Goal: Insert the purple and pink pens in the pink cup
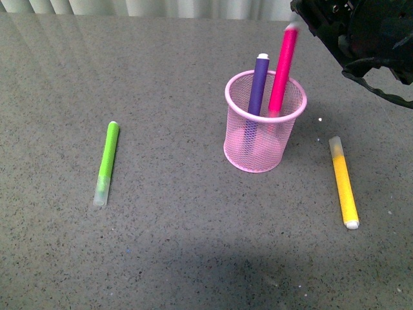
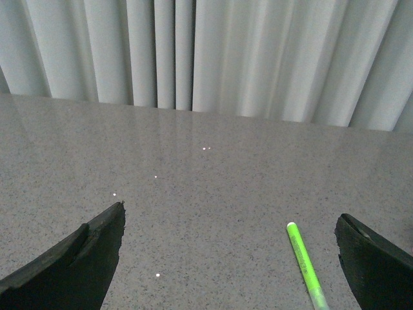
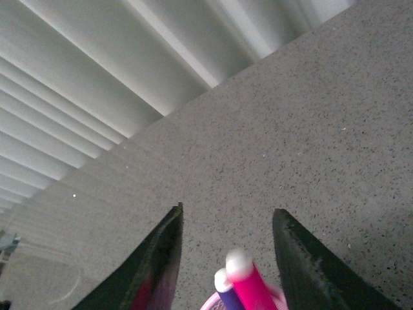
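On the grey speckled tabletop [image 1: 181,245], right of centre in the front view, stands the pink mesh cup [image 1: 264,123] with both task markers inside it: the purple pen [image 1: 258,84] leaning near the cup's middle and the pink pen [image 1: 282,71] beside it on the right, tilted toward the right arm, its top end blurred. This view also shows the lime-green marker [image 1: 107,161] lying well left of the cup and the yellow marker [image 1: 344,182] lying to its right. The right gripper [image 3: 226,258] is a dark mass at the front view's upper right corner; its wrist camera alone shows the fingers spread apart, with the white pen tips between them. The left gripper [image 2: 229,258] appears only in its own wrist view, fingers wide and empty above the tabletop, the green marker between them, pale curtains [image 2: 206,51] behind.
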